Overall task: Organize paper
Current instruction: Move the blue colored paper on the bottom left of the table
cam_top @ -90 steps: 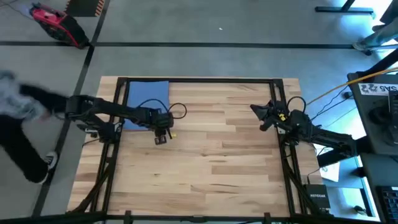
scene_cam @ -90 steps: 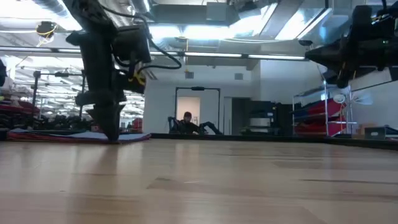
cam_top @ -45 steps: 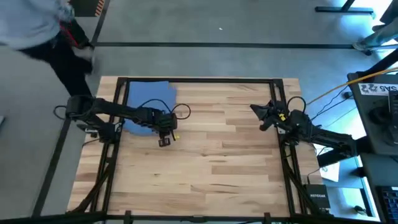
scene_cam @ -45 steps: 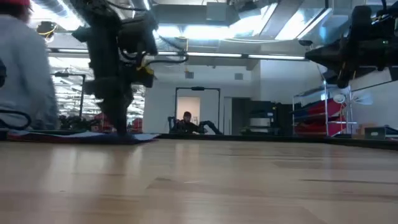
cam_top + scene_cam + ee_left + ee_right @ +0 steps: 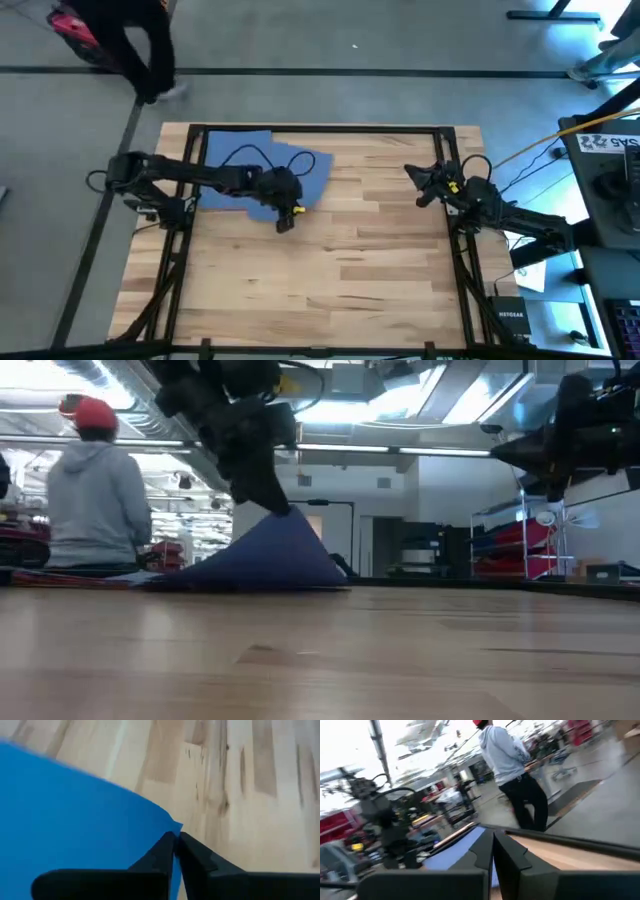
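Note:
A blue paper sheet [image 5: 310,170] lies at the table's far left, one corner raised like a tent [image 5: 270,555]. My left gripper [image 5: 282,212] is shut on that raised corner, a little above the tabletop [image 5: 275,500]. More blue paper [image 5: 235,148] lies flat beside the far-left corner, partly under the arm. My right gripper [image 5: 418,186] hovers shut at the table's right side, well above the wood [image 5: 560,445], holding nothing. My left gripper pinches a corner of the blue sheet [image 5: 172,826] between its two fingertips [image 5: 192,851]. The fingers come from above, slanting down. The corner is lifted clear [image 5: 288,518], and the rest of the sheet slopes down to its lower edge [image 5: 250,586] on the table.
The near half and middle of the pale wooden tabletop [image 5: 340,270] are bare. Black frame rails [image 5: 320,128] run along the far edge and both sides. A person in a grey hoodie and red cap [image 5: 95,500] stands beyond the table's far-left corner.
My left gripper has gone toward the table's right edge and up, dragging the blue sheet. The sheet's held corner has risen off the table and its right part has slid rightward. A person has walked past the far-left corner.

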Robot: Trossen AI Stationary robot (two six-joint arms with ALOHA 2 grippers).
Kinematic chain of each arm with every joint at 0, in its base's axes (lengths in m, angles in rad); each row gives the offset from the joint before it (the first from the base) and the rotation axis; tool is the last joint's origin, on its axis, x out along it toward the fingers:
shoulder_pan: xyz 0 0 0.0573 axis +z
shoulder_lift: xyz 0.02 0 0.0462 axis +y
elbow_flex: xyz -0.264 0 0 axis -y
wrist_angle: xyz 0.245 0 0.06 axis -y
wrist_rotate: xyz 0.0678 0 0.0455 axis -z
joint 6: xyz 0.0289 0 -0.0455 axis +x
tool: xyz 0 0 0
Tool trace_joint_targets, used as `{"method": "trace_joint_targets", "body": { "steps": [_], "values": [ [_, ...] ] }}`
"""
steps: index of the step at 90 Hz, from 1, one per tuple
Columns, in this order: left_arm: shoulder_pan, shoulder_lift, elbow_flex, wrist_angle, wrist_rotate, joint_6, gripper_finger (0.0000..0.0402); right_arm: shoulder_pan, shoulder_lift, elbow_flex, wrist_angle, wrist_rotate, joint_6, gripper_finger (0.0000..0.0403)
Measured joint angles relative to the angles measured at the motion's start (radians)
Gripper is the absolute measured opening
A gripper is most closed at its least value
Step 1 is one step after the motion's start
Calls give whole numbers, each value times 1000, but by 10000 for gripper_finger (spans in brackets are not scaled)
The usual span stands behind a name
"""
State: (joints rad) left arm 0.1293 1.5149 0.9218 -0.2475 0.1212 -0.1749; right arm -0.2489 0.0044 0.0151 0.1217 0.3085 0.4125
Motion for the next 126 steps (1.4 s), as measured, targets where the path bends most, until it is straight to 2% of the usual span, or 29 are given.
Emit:
{"method": "trace_joint_targets", "body": {
  "steps": [17, 34, 42, 52, 57, 63, 73, 94, 110, 126],
  "values": [
    [34, 1, 0, 16, 16, -38, 66, 0, 0, 0, 111, 84, 25, 0],
    [62, 8, 0, 118, 39, -49, 91, 0, 0, 0, 272, 14, 2, 0],
    [69, 32, 0, 92, 25, 6, 79, 0, 0, 0, 316, -78, 2, 0],
    [69, 88, 0, 55, 21, 72, 37, 0, 1, 0, 327, -190, 24, 0],
    [66, 120, 0, 37, 21, 105, 14, 0, 9, 0, 323, -220, 44, 0],
    [66, 158, -1, 18, 21, 127, 6, 0, 25, 1, 320, -234, 52, 0],
    [66, 199, -1, 13, 21, 142, 1, 0, 74, 55, 221, -241, 38, 0],
    [65, 240, -1, 29, 29, 150, 0, 0, 245, 258, 29, -254, -66, 0],
    [55, 301, 5, 125, 30, 131, 0, 0, 376, 454, -112, -259, -109, 0],
    [51, 400, 96, 213, 30, 106, 0, 0, 487, 620, -240, -268, -194, 0]
  ]
}}
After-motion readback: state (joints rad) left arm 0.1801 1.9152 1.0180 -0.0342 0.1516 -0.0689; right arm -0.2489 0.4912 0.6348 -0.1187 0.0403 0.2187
